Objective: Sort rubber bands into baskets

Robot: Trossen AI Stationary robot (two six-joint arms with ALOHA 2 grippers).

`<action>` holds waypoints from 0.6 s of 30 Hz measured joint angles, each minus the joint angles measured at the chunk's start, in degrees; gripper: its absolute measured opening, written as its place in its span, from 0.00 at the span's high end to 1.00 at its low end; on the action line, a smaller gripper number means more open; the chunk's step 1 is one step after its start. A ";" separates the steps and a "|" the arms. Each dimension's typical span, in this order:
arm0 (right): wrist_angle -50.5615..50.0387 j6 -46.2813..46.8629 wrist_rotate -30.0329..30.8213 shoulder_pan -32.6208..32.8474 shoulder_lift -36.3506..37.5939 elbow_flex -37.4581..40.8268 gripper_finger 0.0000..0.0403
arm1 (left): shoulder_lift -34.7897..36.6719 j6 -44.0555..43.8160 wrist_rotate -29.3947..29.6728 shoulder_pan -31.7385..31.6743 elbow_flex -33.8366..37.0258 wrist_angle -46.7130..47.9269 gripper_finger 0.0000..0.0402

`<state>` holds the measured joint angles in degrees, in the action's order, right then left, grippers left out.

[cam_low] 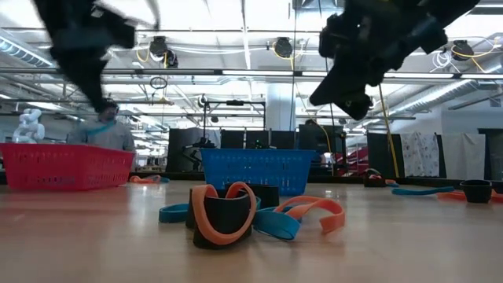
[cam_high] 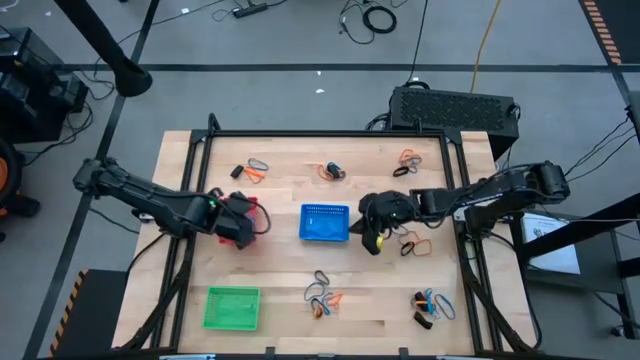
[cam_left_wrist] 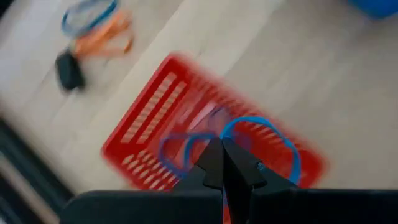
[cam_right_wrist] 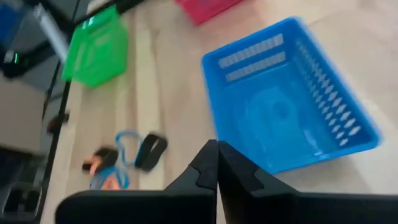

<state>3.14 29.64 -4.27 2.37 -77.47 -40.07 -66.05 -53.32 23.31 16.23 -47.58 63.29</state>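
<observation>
Wooden tabletop (cam_high: 280, 250), left end effector (cam_left_wrist: 221, 163) pinched on blue rubber band (cam_left_wrist: 273, 134) over red basket (cam_left_wrist: 149, 118), right end effector (cam_right_wrist: 217, 160) fingers together, empty, beside blue basket (cam_high: 324, 223).

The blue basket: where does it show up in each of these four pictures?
High view: the blue basket sits mid-table, between the two arms.
Low view: it stands centre, behind a clump of bands.
Left wrist view: only a blurred blue bit at the upper right corner, probably it; cannot tell.
Right wrist view: it fills the right half.
Shared landmark: the red basket, beside the blue one, in all views.
</observation>
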 joint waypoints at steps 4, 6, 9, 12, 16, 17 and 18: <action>1.24 3.68 0.00 -2.88 0.00 -0.02 1.00 | 3.74 -3.43 -1.13 -2.02 5.88 0.20 1.00; 2.31 6.28 -0.02 -4.09 0.00 -0.02 1.00 | 4.10 -3.37 -3.13 -3.61 7.33 0.14 1.00; 2.12 8.62 -0.31 -5.92 0.00 -0.50 1.00 | 4.05 -1.31 -4.04 -5.50 7.79 0.09 1.00; 2.15 8.26 -0.52 -7.73 0.00 -1.32 1.00 | 4.05 0.30 -3.82 -6.78 7.77 -0.44 0.99; 1.77 6.75 -0.57 -10.34 0.00 -2.60 1.00 | 4.05 1.75 -3.79 -7.63 7.77 -0.44 0.93; 1.33 6.28 -0.57 -11.11 0.00 -2.95 1.00 | 4.05 2.11 -3.82 -7.69 7.77 -0.49 0.91; 0.38 5.70 -0.57 -12.01 0.00 -3.40 1.00 | 4.05 2.81 -3.88 -7.67 7.77 -0.64 0.88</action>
<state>3.53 35.33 -4.84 -9.64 -77.47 -43.48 -62.00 -50.51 19.43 8.56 -39.81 62.64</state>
